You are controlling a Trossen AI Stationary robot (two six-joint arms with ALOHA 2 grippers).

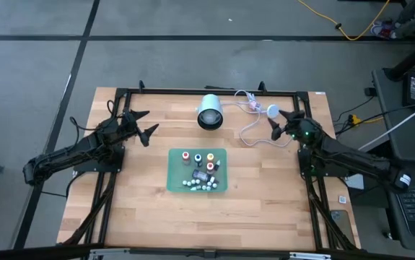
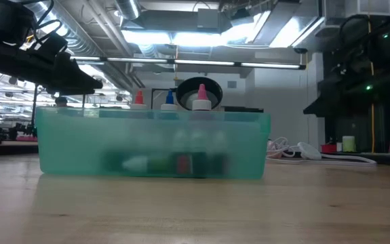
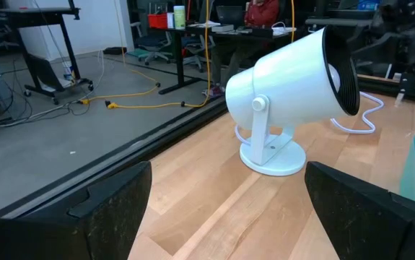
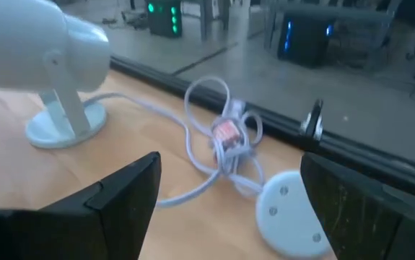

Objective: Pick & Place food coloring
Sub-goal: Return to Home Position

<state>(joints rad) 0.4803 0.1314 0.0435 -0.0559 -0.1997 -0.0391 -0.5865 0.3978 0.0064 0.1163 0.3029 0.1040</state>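
- Both arms sit at the sides of the pale wooden bench (image 1: 142, 209). Left claw (image 1: 146, 124) is spread wide and carrying nothing. Right claw (image 1: 276, 124) is likewise spread and empty.
- The small food coloring bottles (image 1: 198, 170) are inside the translucent green plastic bin (image 1: 172, 173) at mid-bench. A few stand upright with coloured caps, and the tiny ones lie along one wall. I see none loose on the bench.
- In the low view, pointed bottle tips (image 2: 201, 97) poke above the bin's rim.
- The bin is well apart from both claws, so I judge the cargo safe unless an arm swings low across centre.
- Main worry is the right side. A looped white cable (image 4: 221, 137) and a round white puck (image 4: 286, 209) lie just ahead of the right claw. With the fingers spread, a low or forward move could hook a loop and drag the cable, and whatever it feeds.
- On the left, a white drum-shaped lamp on a round foot (image 3: 294, 79) is dead ahead of the left claw. It looks top-heavy, so any forward creep while homing could tip it.
- If the lamp falls toward the bin, the upright bottles could get knocked over. I can't tell whether their caps are tight.
- My call is to lift first, then retract.
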